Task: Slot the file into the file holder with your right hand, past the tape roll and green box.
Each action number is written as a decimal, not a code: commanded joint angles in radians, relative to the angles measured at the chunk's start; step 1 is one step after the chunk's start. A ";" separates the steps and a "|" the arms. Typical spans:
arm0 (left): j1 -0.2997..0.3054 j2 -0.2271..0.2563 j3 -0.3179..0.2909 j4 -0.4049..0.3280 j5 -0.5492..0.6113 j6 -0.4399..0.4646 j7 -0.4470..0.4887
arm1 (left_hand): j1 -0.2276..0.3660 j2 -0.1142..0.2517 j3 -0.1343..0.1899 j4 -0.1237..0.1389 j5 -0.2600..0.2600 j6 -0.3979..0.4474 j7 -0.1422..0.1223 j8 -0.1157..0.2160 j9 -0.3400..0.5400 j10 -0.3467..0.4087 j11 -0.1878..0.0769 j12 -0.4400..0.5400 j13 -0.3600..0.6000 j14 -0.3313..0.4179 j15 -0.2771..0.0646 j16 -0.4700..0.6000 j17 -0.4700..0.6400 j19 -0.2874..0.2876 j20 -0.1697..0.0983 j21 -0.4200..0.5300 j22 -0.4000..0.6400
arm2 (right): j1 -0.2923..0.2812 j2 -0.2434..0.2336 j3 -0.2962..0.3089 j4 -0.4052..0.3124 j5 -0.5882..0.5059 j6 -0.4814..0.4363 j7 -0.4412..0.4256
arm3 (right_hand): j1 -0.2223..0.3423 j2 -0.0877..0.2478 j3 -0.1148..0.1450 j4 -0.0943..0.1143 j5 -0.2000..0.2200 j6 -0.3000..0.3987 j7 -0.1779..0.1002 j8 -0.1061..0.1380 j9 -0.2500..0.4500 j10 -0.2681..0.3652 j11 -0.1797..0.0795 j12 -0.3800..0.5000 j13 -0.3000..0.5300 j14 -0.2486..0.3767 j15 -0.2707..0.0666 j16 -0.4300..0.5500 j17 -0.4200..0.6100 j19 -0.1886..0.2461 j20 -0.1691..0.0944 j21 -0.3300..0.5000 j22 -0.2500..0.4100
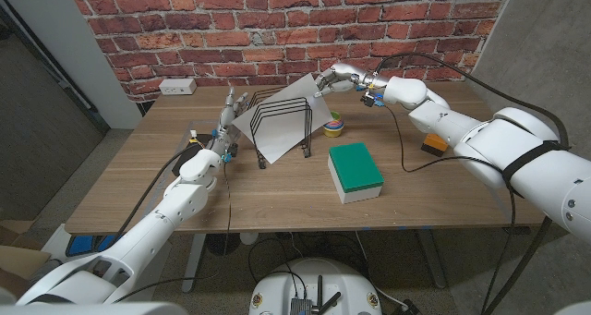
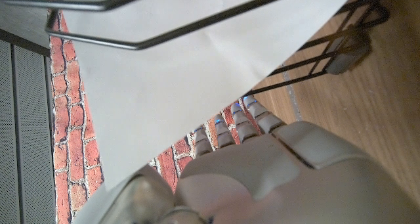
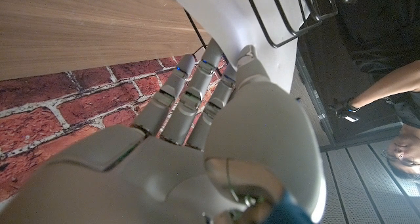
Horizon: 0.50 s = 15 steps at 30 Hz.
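On the left side of the desk (image 1: 138,181) the left hand (image 1: 226,121) stands beside the file holder (image 1: 282,126), with its fingers (image 1: 238,101) pointing up and a little apart. It holds nothing. In the left wrist view the same fingers (image 2: 239,122) reach toward the white sheet, but it is not clear whether they touch it. Behind this hand, near the brick wall (image 1: 277,19), a white power strip (image 1: 176,87) lies on the desk.

The file holder is a black wire rack and it stands near the middle of the desk. The file (image 1: 291,121), a white sheet, is tilted and already sits between the wires of the holder; its lower edge is down near the base of the holder and its upper corner rises to the right. In the left wrist view the file (image 2: 197,73) is seen behind the wires (image 2: 197,27).

The right hand (image 1: 343,77) pinches the upper right corner of the file, with the fingers (image 3: 197,86) pressed together on the sheet. Just right of the holder, under this hand, lies the tape roll (image 1: 333,127). The green box (image 1: 355,170) lies in front of the tape roll, closer to the robot, apart from the holder. Further right, a small orange and black object (image 1: 433,144) lies partly behind the right arm (image 1: 480,139). A person's arm (image 3: 387,86) shows at the edge of the right wrist view.
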 commanded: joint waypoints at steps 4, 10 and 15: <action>-0.001 0.000 0.000 0.001 0.000 0.000 0.000 | -0.002 0.004 0.005 0.000 0.009 0.003 -0.005 0.002 0.004 0.000 -0.008 0.002 0.005 0.007 -0.004 0.006 0.002 0.005 0.001 0.001 0.004 | -0.007 0.022 0.028 0.021 0.057 -0.036 0.045 | -0.014 0.047 0.021 0.008 -0.004 0.042 -0.002 0.019 0.004 0.053 0.000 0.011 0.010 0.039 -0.052 0.005 0.007 0.020 -0.138 0.011 0.005; -0.001 0.000 0.000 0.001 0.000 0.000 0.000 | -0.002 0.004 0.005 -0.001 0.009 0.003 -0.005 0.002 0.004 -0.001 -0.009 0.002 0.005 0.007 -0.004 0.006 0.002 0.005 0.001 0.001 0.004 | -0.010 0.025 0.038 0.022 0.075 -0.062 0.063 | -0.020 0.061 0.031 0.012 -0.005 0.055 0.003 0.022 0.003 0.062 0.001 0.013 0.019 0.050 -0.051 -0.001 0.007 0.025 -0.138 0.015 0.006; -0.001 0.000 0.000 0.001 0.000 0.000 0.000 | -0.002 0.004 0.005 -0.001 0.009 0.003 -0.005 0.002 0.004 0.000 -0.007 0.002 0.005 0.007 -0.003 0.006 0.002 0.005 0.001 0.001 0.004 | -0.014 0.027 0.051 0.025 0.093 -0.072 0.078 | -0.024 0.062 0.035 0.013 -0.006 0.056 0.004 0.021 0.002 0.059 0.004 0.010 0.022 0.049 -0.049 -0.008 0.005 0.027 -0.139 0.016 0.006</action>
